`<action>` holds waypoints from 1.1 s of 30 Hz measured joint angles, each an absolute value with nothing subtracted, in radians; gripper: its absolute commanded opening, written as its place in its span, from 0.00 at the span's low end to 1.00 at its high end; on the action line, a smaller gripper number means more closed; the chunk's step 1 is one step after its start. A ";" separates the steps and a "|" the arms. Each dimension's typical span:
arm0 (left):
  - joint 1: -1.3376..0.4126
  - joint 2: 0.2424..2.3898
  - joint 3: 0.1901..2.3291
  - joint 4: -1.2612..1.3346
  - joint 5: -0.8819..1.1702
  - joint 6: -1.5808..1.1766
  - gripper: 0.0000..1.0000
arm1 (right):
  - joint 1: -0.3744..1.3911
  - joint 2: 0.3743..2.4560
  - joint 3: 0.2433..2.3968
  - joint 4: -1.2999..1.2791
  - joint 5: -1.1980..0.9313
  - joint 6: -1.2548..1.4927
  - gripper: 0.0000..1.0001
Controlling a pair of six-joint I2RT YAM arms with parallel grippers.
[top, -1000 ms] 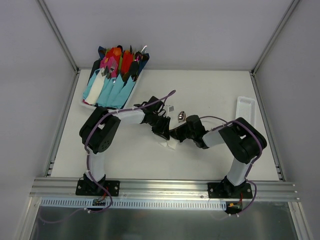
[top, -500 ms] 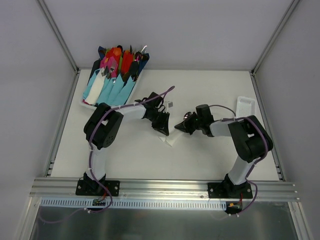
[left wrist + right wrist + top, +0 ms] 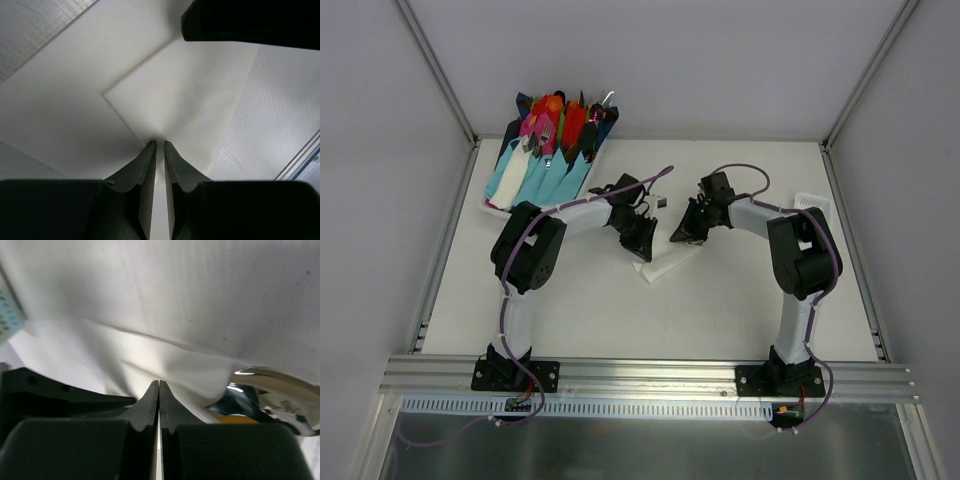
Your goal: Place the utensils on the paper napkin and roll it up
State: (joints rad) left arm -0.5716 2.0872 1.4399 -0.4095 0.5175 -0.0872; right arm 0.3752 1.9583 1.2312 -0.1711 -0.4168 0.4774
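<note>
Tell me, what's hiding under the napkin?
A shiny spoon head and a bit of a yellow utensil peek out from under the napkin. The paper covers the rest of them, so their handles can't be seen.

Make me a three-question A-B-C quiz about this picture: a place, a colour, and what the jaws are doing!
1. Where is the colourful cutlery? A back left B front right C middle
2. What colour is the napkin? A green B white C black
3. The right jaws are: A wide open B holding a cup C pinched on the napkin
Answers: A, it sits at the back left; B, the sheet is white; C, the wrist view shows them closed on a fold.
</note>
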 measured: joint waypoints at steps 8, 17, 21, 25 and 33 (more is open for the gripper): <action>-0.558 2.091 1.447 -0.430 0.519 -0.058 0.13 | 0.374 1.989 1.224 -0.241 -0.461 0.372 0.00; -0.535 2.094 1.454 -0.446 0.523 -0.040 0.13 | 0.372 1.929 1.106 -0.167 -0.497 0.385 0.00; -0.535 2.096 1.457 -0.447 0.526 -0.038 0.13 | 0.376 1.885 1.058 -0.162 -0.485 0.397 0.02; -0.535 2.098 1.458 -0.447 0.531 -0.041 0.12 | 0.374 1.812 1.023 -0.168 -0.449 0.427 0.07; -0.528 2.107 1.458 -0.444 0.545 -0.083 0.10 | 0.397 1.620 0.878 0.006 -0.408 0.619 0.07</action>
State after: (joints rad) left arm -0.5278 2.1067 1.4578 -0.4442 0.5446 -0.0834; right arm 0.3973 1.6196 0.8783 0.0059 -0.4080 0.6186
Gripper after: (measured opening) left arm 0.107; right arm 0.071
